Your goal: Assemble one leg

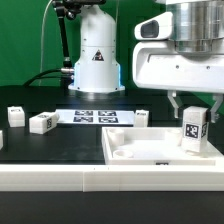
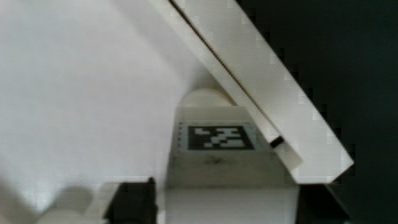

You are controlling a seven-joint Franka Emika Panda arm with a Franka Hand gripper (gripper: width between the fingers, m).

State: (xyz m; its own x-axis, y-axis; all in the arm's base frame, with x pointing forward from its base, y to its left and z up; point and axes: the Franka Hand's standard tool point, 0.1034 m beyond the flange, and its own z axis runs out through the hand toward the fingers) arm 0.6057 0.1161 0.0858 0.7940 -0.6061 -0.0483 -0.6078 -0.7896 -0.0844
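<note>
Ext. view: gripper hangs at the view's right, right above the leg, fingers closed on the leg, one either side of its top. The leg is pinched between them.

The leg stands upright w/ its tag facing the camera, inside the white tray-like panel and near the panel's right end. Can't tell how its lower end sits in the floor. The panel lies flat on the black bench, rim up, at front right.

Further back on the bench is the marker board, lying flat in front of the arm's white base. Four more loose legs:
- one just left of the board
- two further left, near the edge of the view
- one right of the board, behind the panel's back rim

All four are well apart from the gripper.

Wrist view: the leg's tagged face is close up, w/ the panel's raised rim running diagonally just beside it. The leg is tucked vs. the rim, but whether they touch is unclear. Two dark finger pads are in frame, clear of the tag face. Blurry overall.
</note>
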